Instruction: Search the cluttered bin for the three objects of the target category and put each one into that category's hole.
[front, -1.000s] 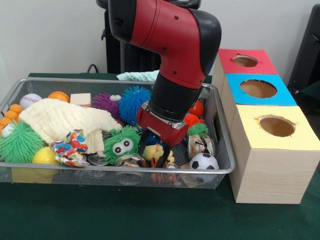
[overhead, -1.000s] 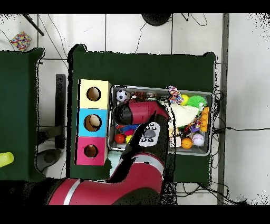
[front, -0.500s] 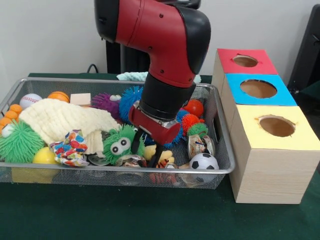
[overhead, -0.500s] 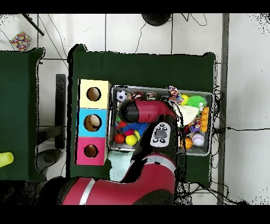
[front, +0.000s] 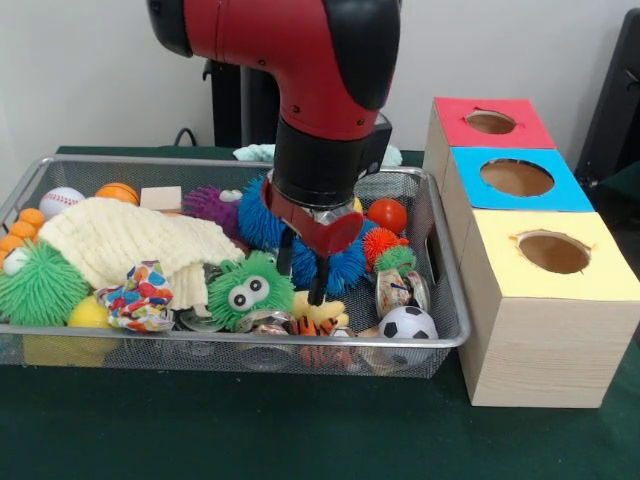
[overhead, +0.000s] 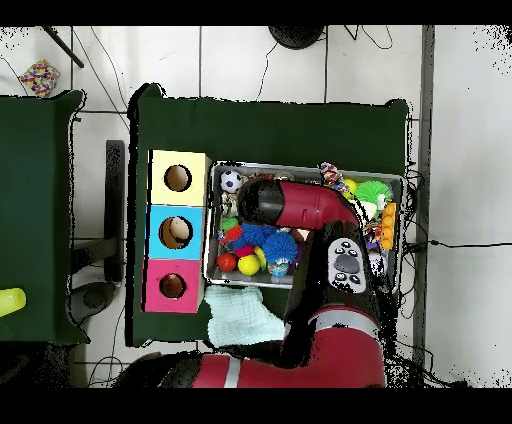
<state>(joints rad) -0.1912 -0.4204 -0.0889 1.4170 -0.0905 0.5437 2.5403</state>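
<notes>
While the arm hangs straight down over the middle of the wire bin (front: 432, 200), the gripper (front: 302, 287) sits with its two dark fingers spread apart and nothing between them, an open, empty claw. It is low, just above a small yellow-and-orange soft toy (front: 318, 312) lying near the bin's near wall. My guess is that it is rising away from there, though the target category isn't named, so I can't say which items count. Whatever they are, they all lie in the bin. Nothing shows at the three holes on the right: red box (front: 520, 125) farthest, blue box (front: 560, 195) in the middle, yellow box (front: 600, 285) nearest.

Crowding is the trouble. A green fuzzy toy with googly eyes (front: 245, 290) sits just left of the fingers, close enough to get snagged. Blue spiky balls (front: 345, 268) press in right behind the claw, with an orange spiky ball (front: 381, 240) and a red ball (front: 388, 214) further right. A soccer ball (front: 407, 323) rests in the near right corner. Over on the left, a cream knitted cloth (front: 120, 238) drapes across a good part of the pile and may well be hiding things underneath.
</notes>
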